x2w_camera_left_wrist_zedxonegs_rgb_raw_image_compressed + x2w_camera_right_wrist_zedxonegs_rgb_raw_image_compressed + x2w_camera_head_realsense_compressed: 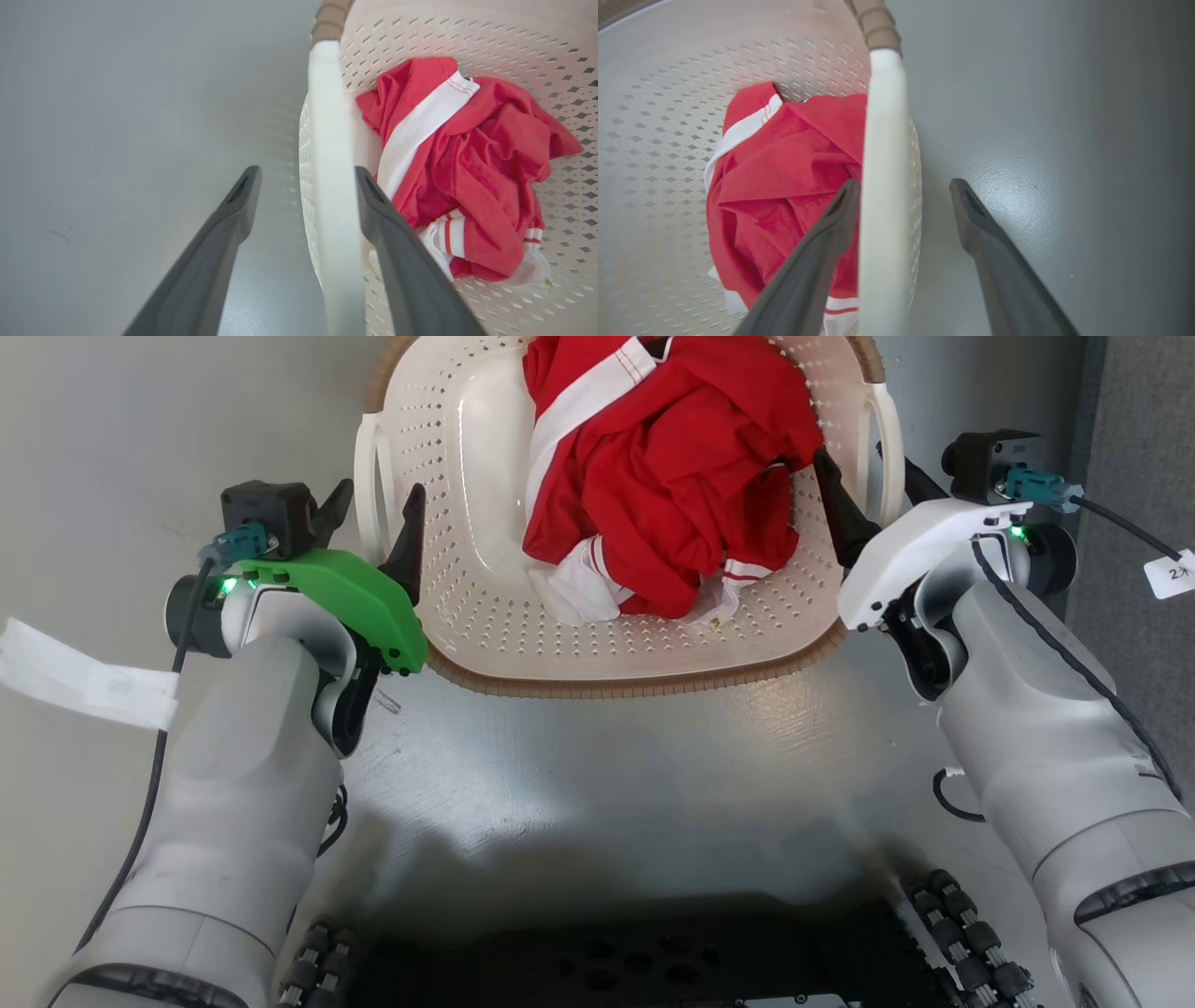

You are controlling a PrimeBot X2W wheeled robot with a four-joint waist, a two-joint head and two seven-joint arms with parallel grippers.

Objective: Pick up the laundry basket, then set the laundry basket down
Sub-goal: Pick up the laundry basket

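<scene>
1. Grey, smooth, slightly glossy floor [597, 756] lies under everything. A darker grey strip [1130, 476] runs well off to the right of the basket.
2. The laundry basket [485, 523], a cream-white perforated plastic tub with rounded corners and a brown woven-look rim [635, 686], stands on that floor, straight ahead of the robot's black wheeled base [653, 961].
3. Inside the basket a crumpled red garment with white bands [672, 457] is heaped toward the basket's right half. The smooth bottom on the basket's left half is bare.
4. The left gripper [381, 490], with its bright green wrist cover, is at the basket's left white side handle [369, 476]. One dark finger is inside the basket and the other outside it.
5. In the left wrist view the left gripper [306, 172] is spread wide around that handle [329, 163]. The inner finger is just beside the handle and the outer one stands apart from it, over the floor.
6. The right gripper [866, 462], with its white wrist cover, straddles the basket's right white side handle [892, 439] in the same way.
7. In the right wrist view the right gripper [903, 183] is likewise released. Its inner finger is close against the handle [882, 163] on the garment side, and its outer finger is clear of the handle.
8. A white paper strip [84, 681] hangs at the left forearm, on the far side from the basket. A small white tag [1172, 574] dangles from the cable of the right wrist.
</scene>
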